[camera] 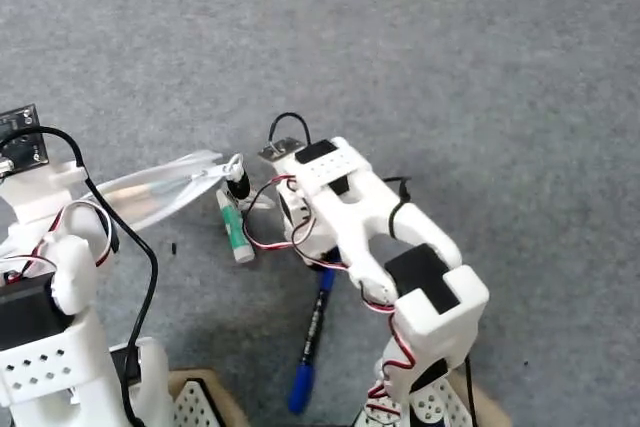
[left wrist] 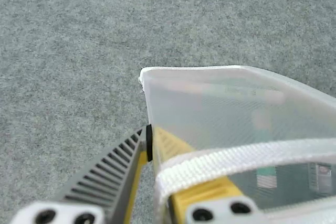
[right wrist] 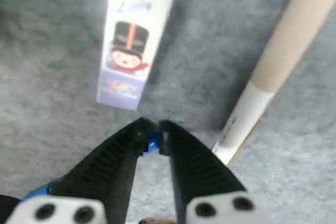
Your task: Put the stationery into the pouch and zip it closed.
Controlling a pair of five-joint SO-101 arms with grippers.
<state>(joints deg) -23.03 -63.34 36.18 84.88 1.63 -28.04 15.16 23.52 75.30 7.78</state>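
Jaws on your right gripper (right wrist: 152,129) are almost pressed together, pinching what looks like the very end of the blue pen (camera: 310,335). The pen lies on the grey table (camera: 480,77) and trails back beside that arm. Your left gripper (left wrist: 148,141) is clamped on the edge of the clear pouch (camera: 160,192), which stretches toward the right arm. With so little pen in the grip, it may pivot or slip free on the lift. A green-and-white stick (camera: 235,227) and a boxed eraser (right wrist: 134,40) lie just beside; a swinging pen could knock them or snag the pouch's rim.
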